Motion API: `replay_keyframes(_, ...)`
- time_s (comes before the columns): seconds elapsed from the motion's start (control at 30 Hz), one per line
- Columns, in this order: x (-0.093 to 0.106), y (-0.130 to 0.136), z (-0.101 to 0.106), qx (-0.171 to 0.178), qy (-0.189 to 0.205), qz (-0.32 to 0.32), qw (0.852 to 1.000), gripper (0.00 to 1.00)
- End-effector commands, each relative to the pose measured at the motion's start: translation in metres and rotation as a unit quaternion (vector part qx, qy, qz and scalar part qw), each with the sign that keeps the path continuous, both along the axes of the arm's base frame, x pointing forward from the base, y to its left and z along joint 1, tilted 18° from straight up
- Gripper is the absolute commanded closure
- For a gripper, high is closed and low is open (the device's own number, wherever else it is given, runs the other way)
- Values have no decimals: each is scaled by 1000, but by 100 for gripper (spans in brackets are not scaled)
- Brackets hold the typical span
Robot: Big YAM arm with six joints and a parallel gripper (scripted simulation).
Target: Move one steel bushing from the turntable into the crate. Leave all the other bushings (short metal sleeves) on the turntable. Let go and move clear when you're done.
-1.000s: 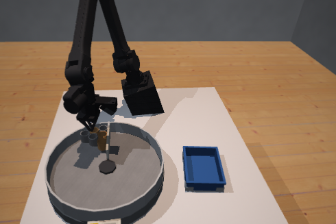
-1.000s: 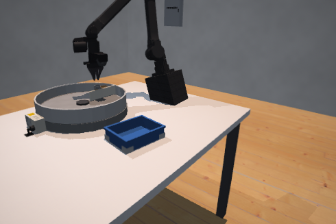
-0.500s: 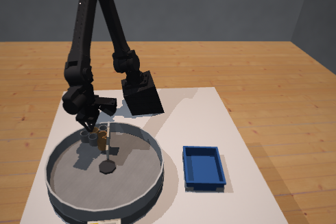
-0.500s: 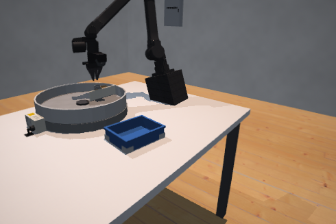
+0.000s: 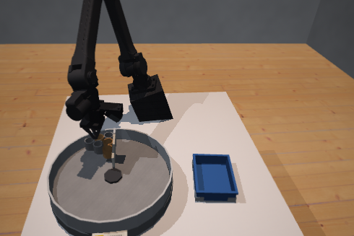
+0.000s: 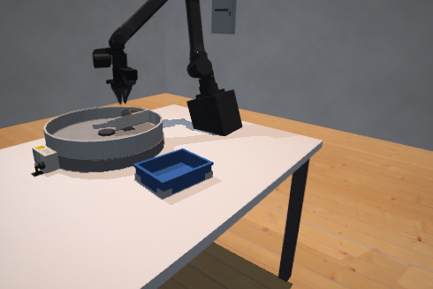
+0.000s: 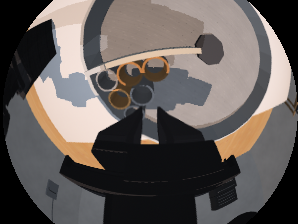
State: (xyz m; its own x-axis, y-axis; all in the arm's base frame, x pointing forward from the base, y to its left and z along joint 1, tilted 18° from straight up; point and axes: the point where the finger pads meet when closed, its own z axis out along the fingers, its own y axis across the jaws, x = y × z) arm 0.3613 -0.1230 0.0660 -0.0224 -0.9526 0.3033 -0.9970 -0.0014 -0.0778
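The job is at the picking stage, with the transfer still to do. Nothing lies in the blue crate [image 5: 216,197] [image 6: 190,175], so 0 of the 1 wanted sleeve is delivered. The turntable [image 5: 108,225] [image 6: 106,149] [image 7: 265,60] carries 6 sleeves in the wrist view — 3 grey, which look like the steel ones, and 3 orange-brown.

All 6 crowd together on 1 side of the divider [image 5: 114,151] [image 6: 128,120] [image 7: 150,50], near the rim. The outer grey sleeve [image 5: 89,143] [image 7: 132,112] is partly hidden by a fingertip in the wrist view; the inner grey sleeve [image 5: 97,147] [image 7: 142,94] stands just beside it, and the third grey sleeve [image 5: 108,135] [image 7: 106,80] sits by the divider and rim.

The claw [image 5: 95,134] [image 6: 122,102] [image 7: 149,111] hangs above the group, its fingers slightly spread and pinching nothing. Left to do: settle over 1 grey sleeve, probably widen the fingers, grip it, lift it past the rim and release it in the crate — leaving the other 5 behind.
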Motion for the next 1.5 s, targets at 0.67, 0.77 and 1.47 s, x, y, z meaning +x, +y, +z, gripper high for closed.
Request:
replay_keyframes(0.67, 2, -6, -8, 1, -3, -7, 1000, 81)
replay_keyframes(0.77, 2, -10, -20, 1, -1, -3, 1000, 81)
replay_keyframes(1.47, 21, -14, -6, -6, -31, 1, 1000, 81)
